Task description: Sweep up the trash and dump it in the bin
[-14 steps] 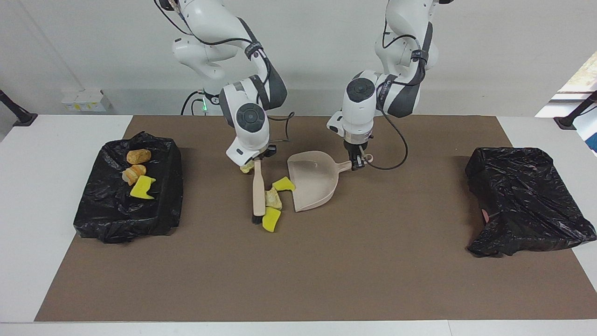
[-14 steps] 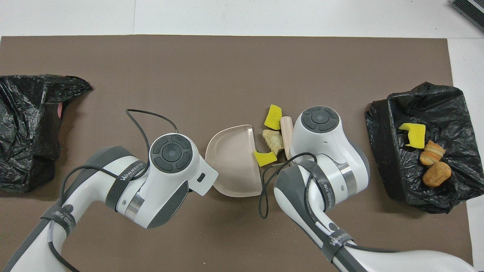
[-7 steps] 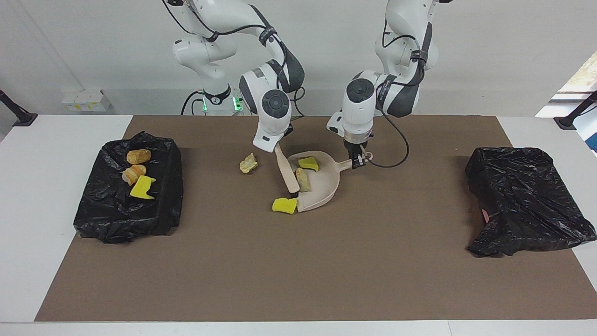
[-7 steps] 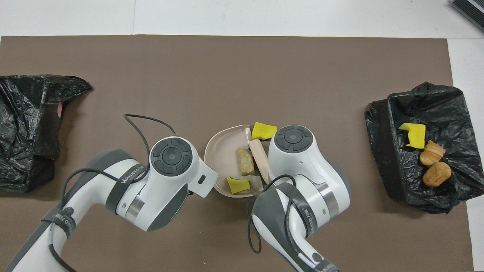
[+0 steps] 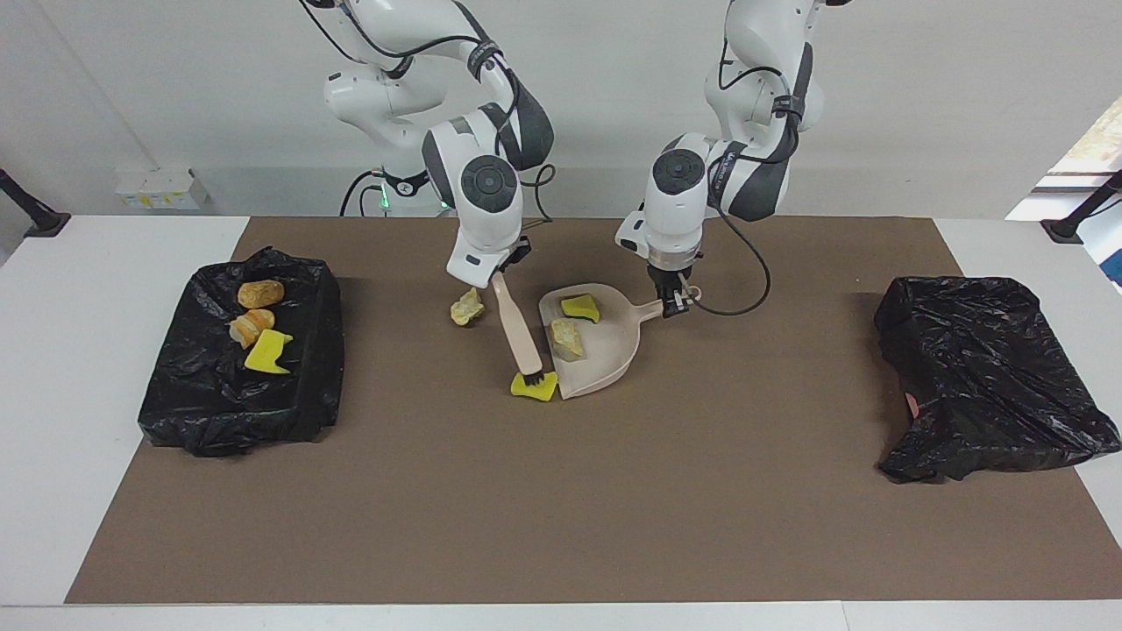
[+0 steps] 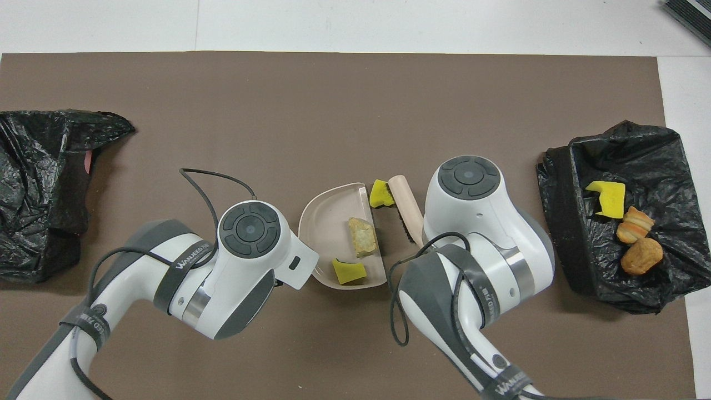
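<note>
Jaws of the right gripper (image 5: pixel 501 279) clench the slanted brush (image 5: pixel 519 333) at frame centre; the left gripper (image 5: pixel 675 302), pointing down, grips the dustpan (image 5: pixel 605 350) handle.

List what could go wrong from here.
1. The yellow chunk lies at the dustpan's lip corner, under the brush tip; the next stroke may push it past the pan rather than in.
2. The beige lump sits beside the brush, away from the pan's mouth, so it may get missed.
3. Two scraps lie loose in the pan; tilting it on the way to the bin might spill them.
</note>
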Motion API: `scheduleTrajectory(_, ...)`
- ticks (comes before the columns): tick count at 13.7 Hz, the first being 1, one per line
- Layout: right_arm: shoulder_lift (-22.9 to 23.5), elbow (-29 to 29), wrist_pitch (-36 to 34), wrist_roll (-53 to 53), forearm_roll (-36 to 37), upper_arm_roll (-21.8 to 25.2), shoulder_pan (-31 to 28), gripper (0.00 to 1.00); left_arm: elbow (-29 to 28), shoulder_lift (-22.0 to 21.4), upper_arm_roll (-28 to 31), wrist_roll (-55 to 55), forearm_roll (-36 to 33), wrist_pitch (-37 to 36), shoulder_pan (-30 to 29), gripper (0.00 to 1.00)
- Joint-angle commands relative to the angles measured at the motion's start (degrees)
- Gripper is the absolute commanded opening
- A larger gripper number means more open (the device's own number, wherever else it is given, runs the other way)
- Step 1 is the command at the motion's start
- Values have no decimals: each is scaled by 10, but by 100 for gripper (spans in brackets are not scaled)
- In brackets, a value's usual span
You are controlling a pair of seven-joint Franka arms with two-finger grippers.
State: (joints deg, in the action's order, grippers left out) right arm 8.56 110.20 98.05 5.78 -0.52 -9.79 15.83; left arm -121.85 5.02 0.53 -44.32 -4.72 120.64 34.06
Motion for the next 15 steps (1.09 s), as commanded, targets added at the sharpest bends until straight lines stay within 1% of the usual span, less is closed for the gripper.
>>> scheduleTrajectory(1, 36, -36, 20, -20, 55, -5, -15, 0, -22, -19, 5, 12, 1, 7, -2, 0)
scheduleTrajectory(3, 72, -52, 33, -19, 61, -6, -18, 0, -21, -18, 6, 16, 1, 13, -2, 0)
scheduleTrajectory(5, 79, -46, 34, -20, 50, -7, -8, 0, -22, -18, 5, 13, 1, 16, -1, 0)
scheduleTrajectory(6, 74, -32, 23, -20, 42, -9, -6, 0, -21, -17, 5, 12, 1, 16, -1, 0)
scheduleTrajectory(7, 66, -25, 2, -17, 14, -15, 8, 0, -21, -17, 4, 13, 1, 16, -1, 0)
scheduleTrajectory(8, 61, -29, -32, -12, -8, -15, 28, 0, -22, -18, 4, 15, 1, 15, 0, 0)
scheduleTrajectory(9, 56, -31, -53, -2, -12, -15, 38, 0, -22, -18, 4, 13, 1, 15, 1, 0)
scheduleTrajectory(10, 50, -28, -61, 15, -21, -15, 39, 0, -22, -18, 4, 3, 1, 19, 0, 0)
scheduleTrajectory(12, 32, -31, -80, 13, -41, -16, 34, 0, -22, -16, 5, -43, 1, 36, -2, 0)
scheduleTrajectory(14, 9, -31, -103, 2, -55, -15, 4, 0, -22, -15, 5, -62, 1, 35, -13, 0)
scheduleTrajectory(15, -4, -31, -111, 5, -59, -14, 3, 0, -22, -16, 5, -69, 1, 34, -14, 0)
